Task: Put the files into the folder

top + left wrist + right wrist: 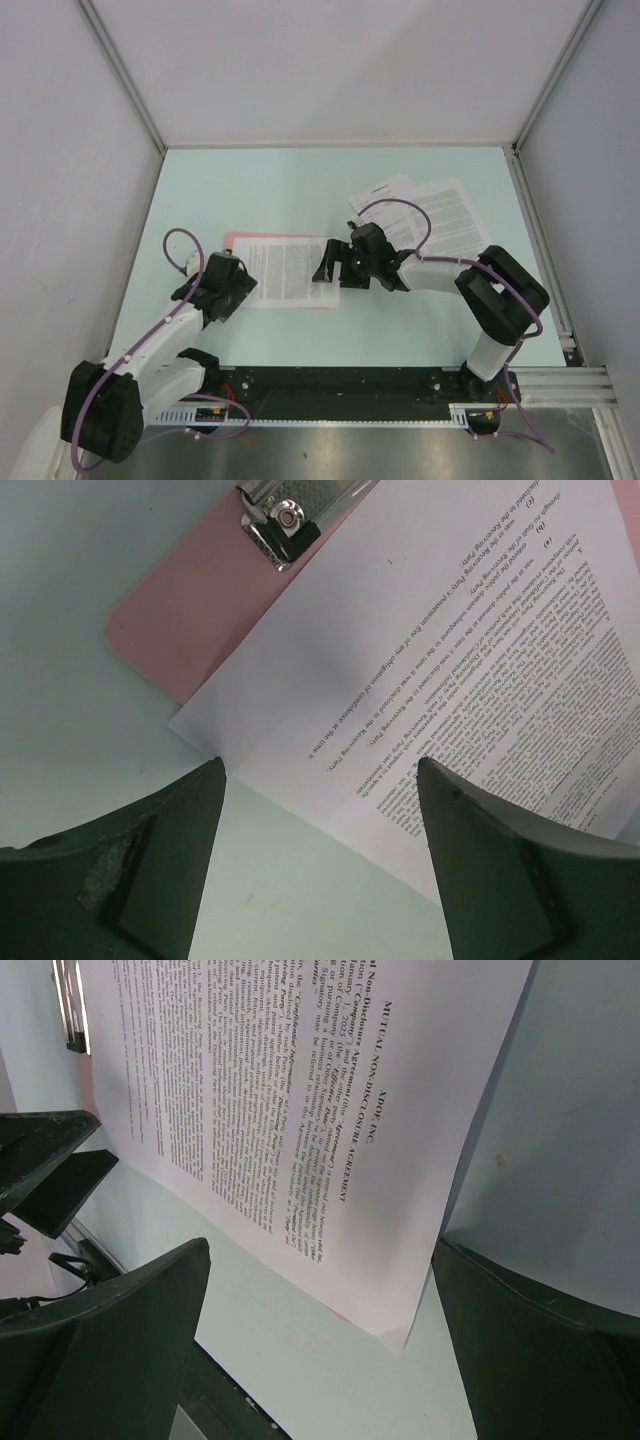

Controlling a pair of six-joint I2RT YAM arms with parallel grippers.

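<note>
2 grippers hang low over the pink folder [235, 240], which lies flat on the table [300, 190] left of centre with 1 printed sheet [288, 270] on top and a metal clip [290, 520] at its left short edge. At the sheet's near left corner, the left gripper [245, 290] has its jaws spread, holding nothing. At the sheet's right edge, the right gripper [335, 268] gapes wide too. Several loose sheets [430, 215] lie fanned out to the right.

The left arm [165, 335] and right arm [440, 272] are black-and-white (purple cables [392, 201] alongside).
</note>
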